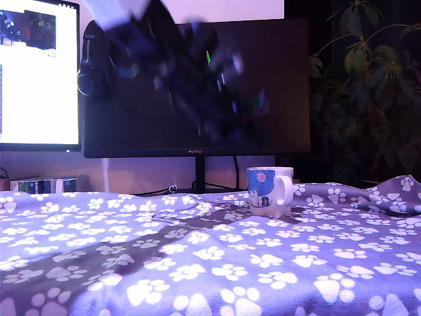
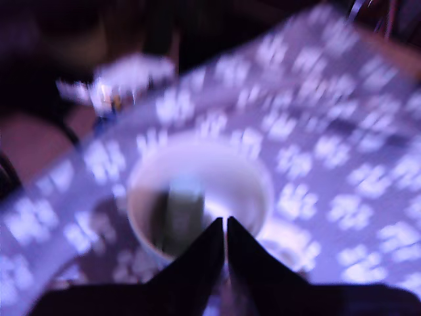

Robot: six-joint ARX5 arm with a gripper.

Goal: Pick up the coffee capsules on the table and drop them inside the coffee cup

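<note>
White coffee cup [image 2: 200, 197] directly beneath my gripper [image 2: 226, 227], standing on paw-print worktop [image 2: 342, 171]. Gripper tips together, empty. Pale capsule [image 2: 184, 207] seemingly inside. Drop step likely done; next, seek remaining capsule.

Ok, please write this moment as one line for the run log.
gripper: shut, raised above coffee cup | cup: upright on table | inside cup: pale shape, blurred | capsules on cloth: none seen
</note>
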